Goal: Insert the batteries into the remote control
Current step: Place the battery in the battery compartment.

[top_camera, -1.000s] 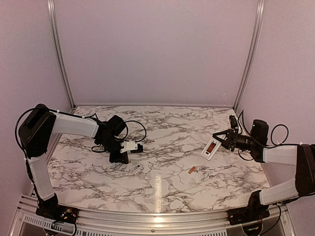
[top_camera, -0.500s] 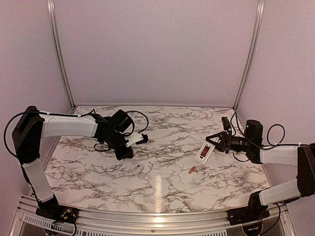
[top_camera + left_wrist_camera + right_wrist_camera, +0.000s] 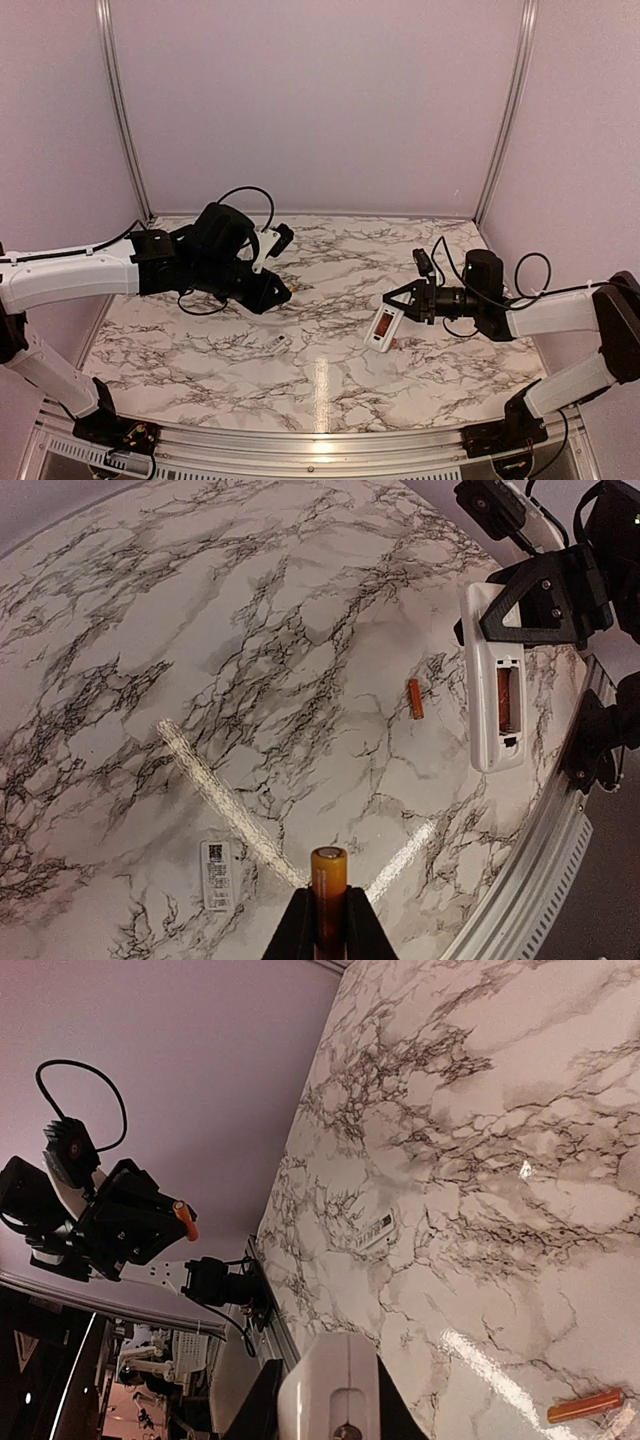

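- The remote control (image 3: 487,680) tilts over the counter (image 3: 330,260), bay showing, gripped by the right jaws, with no battery seated.
- The left jaws pinch a battery (image 3: 327,875) by its end.
- Risk: a skewed push could pop it free.

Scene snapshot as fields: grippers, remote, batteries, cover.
left gripper: shut on held battery, raised off the table
right gripper: shut on remote control, bay uncovered
seated battery: none inside the bay
loose battery: lying on the table beside the remote control
cover piece: flat on the table, apart from both grippers
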You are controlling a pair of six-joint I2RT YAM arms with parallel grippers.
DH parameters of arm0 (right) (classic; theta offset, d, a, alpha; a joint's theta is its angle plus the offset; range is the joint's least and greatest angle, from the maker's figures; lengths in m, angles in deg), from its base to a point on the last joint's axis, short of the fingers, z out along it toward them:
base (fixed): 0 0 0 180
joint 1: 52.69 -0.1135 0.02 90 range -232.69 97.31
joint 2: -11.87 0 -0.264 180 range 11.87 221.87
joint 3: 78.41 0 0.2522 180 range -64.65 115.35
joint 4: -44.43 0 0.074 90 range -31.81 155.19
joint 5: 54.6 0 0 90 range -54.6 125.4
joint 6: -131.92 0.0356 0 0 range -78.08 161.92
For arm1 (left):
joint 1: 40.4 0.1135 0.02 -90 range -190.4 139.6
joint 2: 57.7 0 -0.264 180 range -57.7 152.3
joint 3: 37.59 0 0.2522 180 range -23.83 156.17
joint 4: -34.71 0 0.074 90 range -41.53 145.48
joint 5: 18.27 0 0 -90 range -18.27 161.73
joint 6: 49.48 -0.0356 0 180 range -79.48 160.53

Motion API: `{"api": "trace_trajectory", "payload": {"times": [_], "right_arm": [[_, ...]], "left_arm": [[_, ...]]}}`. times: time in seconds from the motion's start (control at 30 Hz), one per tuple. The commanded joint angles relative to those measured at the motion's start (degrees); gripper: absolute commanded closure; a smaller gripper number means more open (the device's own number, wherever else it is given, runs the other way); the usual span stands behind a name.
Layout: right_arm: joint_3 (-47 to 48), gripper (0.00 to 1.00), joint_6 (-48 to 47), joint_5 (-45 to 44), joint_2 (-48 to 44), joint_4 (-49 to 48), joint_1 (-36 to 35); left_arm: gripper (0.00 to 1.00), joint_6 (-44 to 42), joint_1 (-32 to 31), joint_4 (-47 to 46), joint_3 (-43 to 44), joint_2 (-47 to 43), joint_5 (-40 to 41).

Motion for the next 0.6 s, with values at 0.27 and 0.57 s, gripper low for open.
{"api": "trace_trajectory", "payload": {"times": [0.27,0.57], "right_arm": [[4.6,1.00,8.4,-8.6,10.0,-8.8,-11.7],[7.4,1.00,13.9,-8.5,15.9,-11.9,-16.1]], "left_arm": [[1.00,20.1,-8.7,-4.2,-0.9,2.0,3.3],[1.00,23.8,-11.8,1.4,5.8,8.2,2.5]]}}
